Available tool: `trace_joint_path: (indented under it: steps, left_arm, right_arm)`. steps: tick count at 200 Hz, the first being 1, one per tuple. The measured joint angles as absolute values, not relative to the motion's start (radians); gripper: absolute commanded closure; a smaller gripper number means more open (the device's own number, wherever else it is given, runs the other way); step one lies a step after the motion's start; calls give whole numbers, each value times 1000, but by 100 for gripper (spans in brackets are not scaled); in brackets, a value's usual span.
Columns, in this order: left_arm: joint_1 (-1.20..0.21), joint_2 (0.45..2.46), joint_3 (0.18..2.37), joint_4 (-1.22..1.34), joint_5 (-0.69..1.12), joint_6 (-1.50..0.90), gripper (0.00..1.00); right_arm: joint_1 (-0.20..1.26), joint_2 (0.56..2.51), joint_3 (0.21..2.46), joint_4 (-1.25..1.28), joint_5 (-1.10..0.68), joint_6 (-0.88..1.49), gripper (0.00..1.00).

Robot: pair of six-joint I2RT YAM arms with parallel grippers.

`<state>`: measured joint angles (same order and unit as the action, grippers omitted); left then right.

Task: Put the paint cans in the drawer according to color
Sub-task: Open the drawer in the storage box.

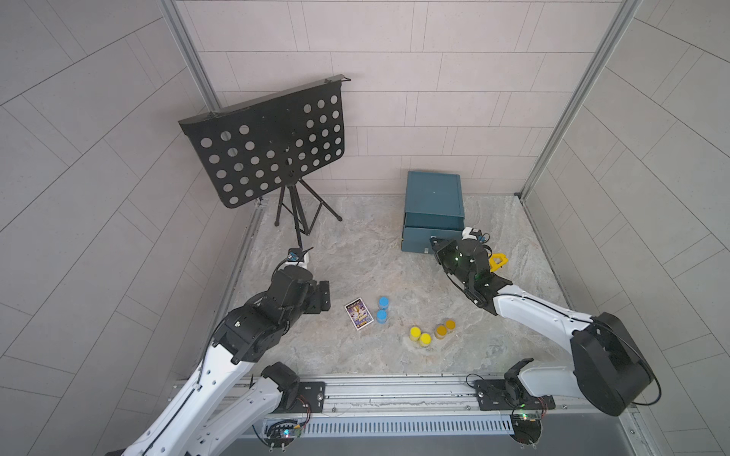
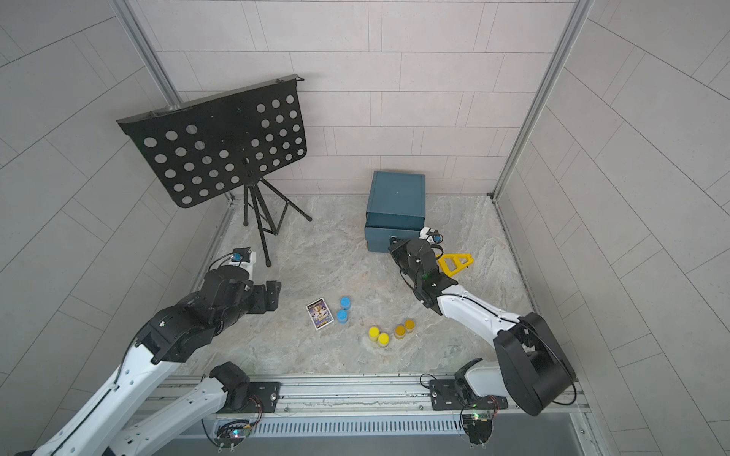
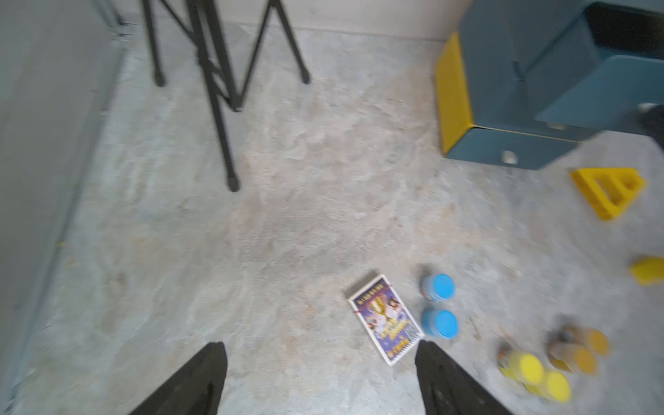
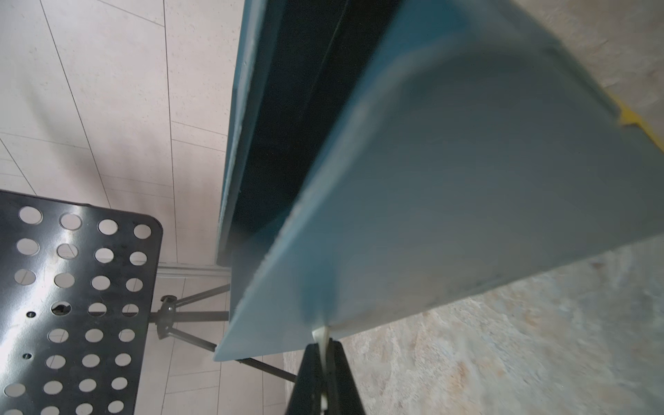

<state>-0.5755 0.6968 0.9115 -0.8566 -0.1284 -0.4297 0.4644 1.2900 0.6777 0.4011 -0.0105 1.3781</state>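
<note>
Fingers [image 4: 305, 381] of our right gripper [image 4: 325, 350] pinch the drawer's [image 4: 467, 197] pale knob [image 4: 321, 335], while our open, empty left gripper [image 3: 320, 344] hovers nearer the 6 paint cans [image 3: 440, 323].

White links [image 1: 541, 312], black joints [image 1: 608, 363], black left claw [image 3: 321, 377]

no text can be read. the card [image 3: 386, 318] on the bench carries a line of lettering along its top edge and more print near its lower edge, around a picture of a gold trophy. all of it is too blurred in the left wrist view and too small in both top views to make out a single word.
</note>
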Motion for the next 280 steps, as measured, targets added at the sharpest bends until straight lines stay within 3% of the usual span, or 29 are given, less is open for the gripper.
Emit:
trace_joint_path:
  steps: [55,125,166,280]
  left_arm:
    - [-576,547,840,-727,131,-376,8]
    - [-543,484,830,-653,341,-357,10]
    - [-511,420,826,-632,375,-358,10]
    - [-510,471,824,-633,375,-359,9]
  right_arm:
    - [477,1118,645,209,-36,1311,100]
    - [477,1097,601,186,-89,1262,100]
    - [477,1056,582,160,-101,1252,100]
    - [477,960,572,51,-97,1242,100]
